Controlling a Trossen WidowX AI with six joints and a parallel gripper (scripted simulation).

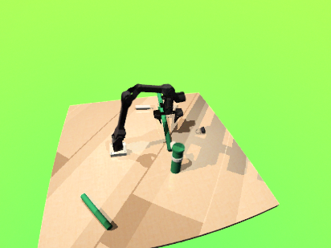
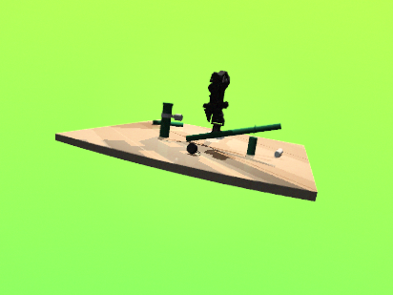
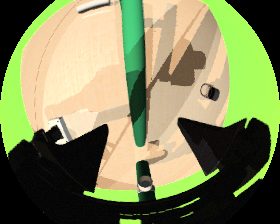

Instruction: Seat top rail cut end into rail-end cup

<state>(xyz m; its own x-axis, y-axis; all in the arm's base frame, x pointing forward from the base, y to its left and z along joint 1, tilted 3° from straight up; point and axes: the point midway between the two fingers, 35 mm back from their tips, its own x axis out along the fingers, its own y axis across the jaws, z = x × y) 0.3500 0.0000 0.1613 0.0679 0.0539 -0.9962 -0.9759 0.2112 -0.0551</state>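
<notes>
I note one smooth green cylindrical rail, its near end outside the pale rail-end cup on one upright round post; my arm arches overhead, gripper pointing down, two wedge-shaped fingers apart, gripping nothing

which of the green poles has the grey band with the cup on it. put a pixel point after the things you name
The thick upright green post (image 1: 176,164) (image 2: 165,128) with the flared cap; the long sloping green rail (image 1: 166,133) (image 2: 229,132) (image 3: 134,65), the short upright green post (image 2: 252,145) and the green bar lying flat (image 1: 96,211) (image 2: 176,124) have none.
</notes>
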